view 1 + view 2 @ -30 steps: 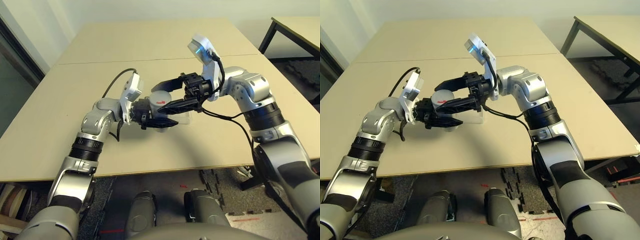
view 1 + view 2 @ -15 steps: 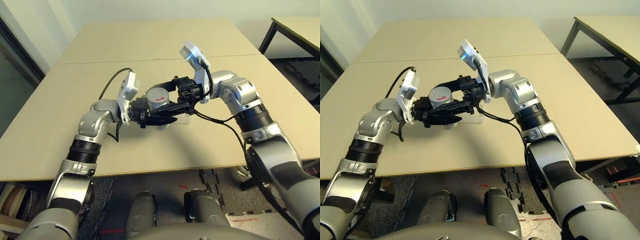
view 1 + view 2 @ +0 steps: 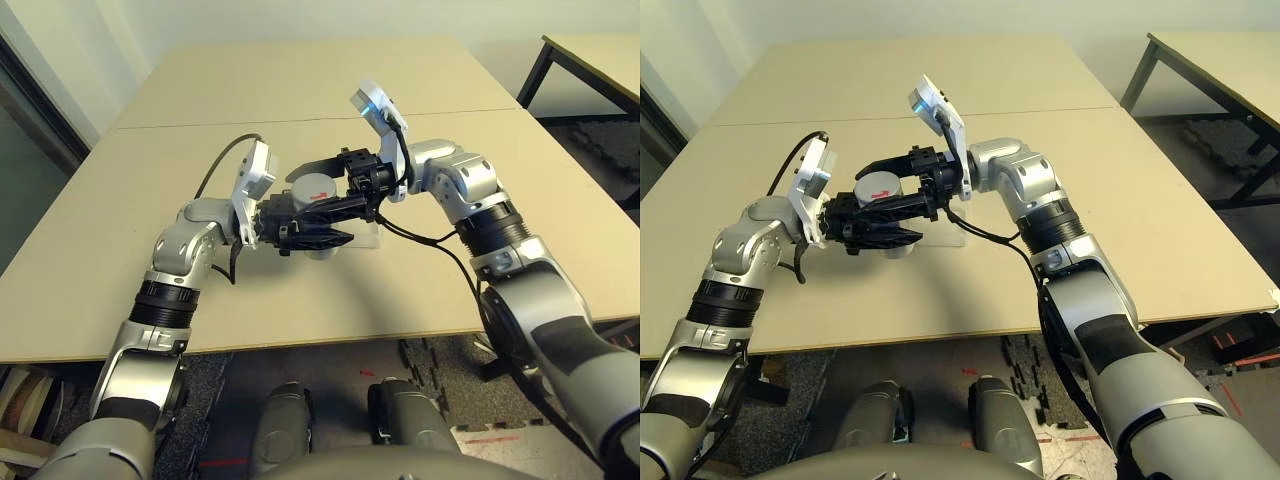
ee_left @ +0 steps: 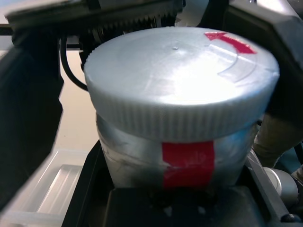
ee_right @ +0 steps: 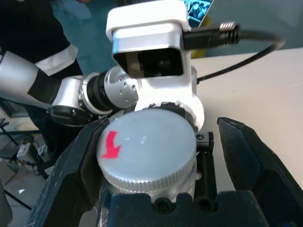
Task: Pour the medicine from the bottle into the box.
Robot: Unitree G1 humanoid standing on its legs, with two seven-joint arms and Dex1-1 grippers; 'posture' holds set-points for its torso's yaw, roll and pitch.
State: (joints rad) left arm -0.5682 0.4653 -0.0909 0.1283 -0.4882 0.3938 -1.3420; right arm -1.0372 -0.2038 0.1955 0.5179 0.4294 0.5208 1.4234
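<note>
With my left gripper [image 3: 318, 238] pinching the bottle [image 4: 177, 156], I centre my spread right gripper [image 5: 175, 156] squarely on the cap [image 5: 147, 151] — close evenly, then twist — over the box [image 4: 42, 189].

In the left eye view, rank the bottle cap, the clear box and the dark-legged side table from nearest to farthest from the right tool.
1. Bottle cap: between the fingers of the right tool, beside the left tool.
2. Clear box: on the table just below and behind the tools.
3. Side table: far off at the robot's right, in the picture's upper corner.
</note>
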